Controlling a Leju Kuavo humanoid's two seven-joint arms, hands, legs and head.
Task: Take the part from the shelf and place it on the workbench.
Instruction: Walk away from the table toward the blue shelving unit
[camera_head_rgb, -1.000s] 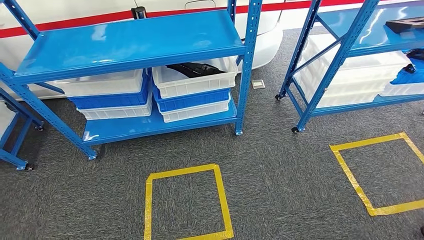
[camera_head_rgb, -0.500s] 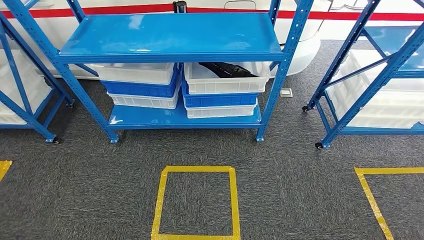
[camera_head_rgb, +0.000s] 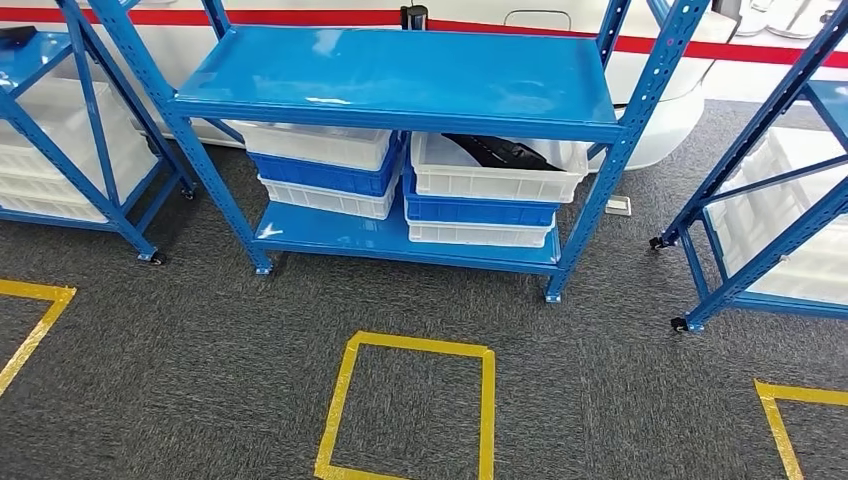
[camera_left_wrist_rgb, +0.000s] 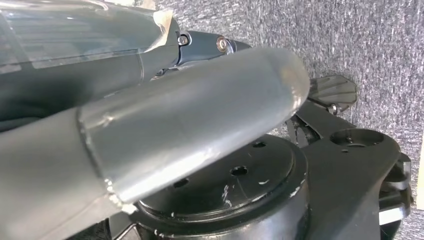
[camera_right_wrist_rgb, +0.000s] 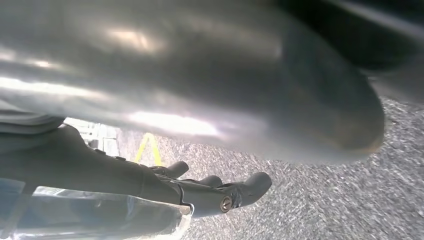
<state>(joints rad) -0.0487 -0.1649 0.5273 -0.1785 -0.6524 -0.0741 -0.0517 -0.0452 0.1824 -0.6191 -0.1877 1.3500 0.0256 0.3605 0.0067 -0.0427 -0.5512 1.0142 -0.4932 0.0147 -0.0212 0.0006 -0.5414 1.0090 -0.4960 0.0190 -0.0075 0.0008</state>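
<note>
Blue shelf (camera_head_rgb: 400, 75) stands straight ahead on grey carpet (camera_head_rgb: 600, 380), on plain blue feet. Its lower tier carries two stacks of white and blue bins. The black part (camera_head_rgb: 505, 153) lies in the top white bin (camera_head_rgb: 495, 172) of the right stack, partly hidden under the upper tier. A yellow tape square (camera_head_rgb: 412, 410) marks the floor in front of the shelf. More blue racks stand to either side.

Left hand (camera_left_wrist_rgb: 190, 125): thick grey thumb close to the lens, nothing seen in it; fingers mostly hidden, so spread or closed cannot be told. Right hand (camera_right_wrist_rgb: 210, 190): dark fingers lie straight out over carpet, apparently holding nothing.
</note>
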